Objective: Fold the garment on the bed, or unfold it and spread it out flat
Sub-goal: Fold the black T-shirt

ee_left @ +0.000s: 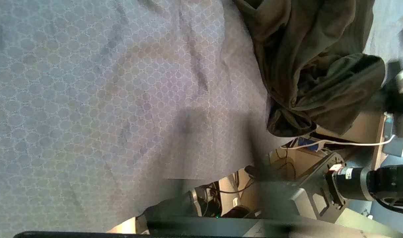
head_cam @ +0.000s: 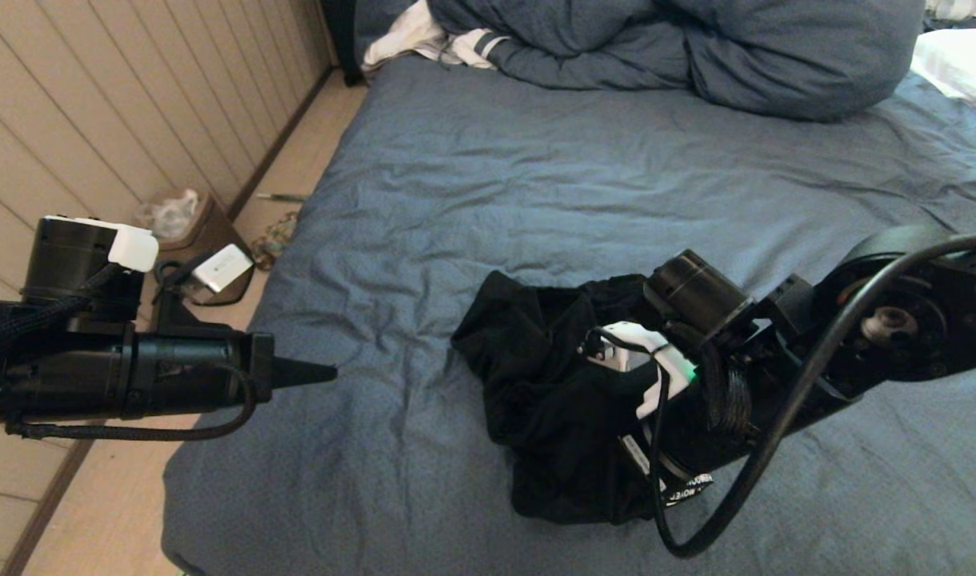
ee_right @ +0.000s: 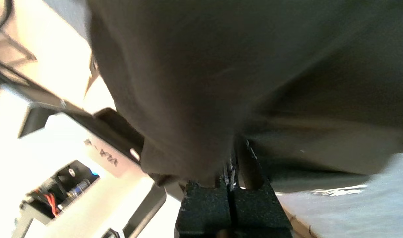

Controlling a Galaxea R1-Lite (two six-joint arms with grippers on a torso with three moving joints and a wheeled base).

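Note:
The garment (head_cam: 536, 384) is a crumpled black heap on the near part of the bed (head_cam: 536, 184), with some white print showing. My right arm (head_cam: 696, 304) reaches over it from the right, and its fingertips are hidden in the head view. In the right wrist view the right gripper (ee_right: 231, 165) is shut, with the black cloth (ee_right: 221, 66) caught at its tips and draped over them. My left gripper (head_cam: 324, 372) hovers over the bed's left edge, pointing toward the garment with its fingers shut to a point and nothing in them. The left wrist view shows the bunched garment (ee_left: 313, 66) on the blue-grey sheet (ee_left: 89, 99).
A bunched blue-grey duvet (head_cam: 696, 48) lies across the far end of the bed, with a white striped cloth (head_cam: 432, 40) beside it and a white pillow (head_cam: 964, 60) at the far right. Left of the bed are floor, a small bin (head_cam: 188, 224) and a panelled wall.

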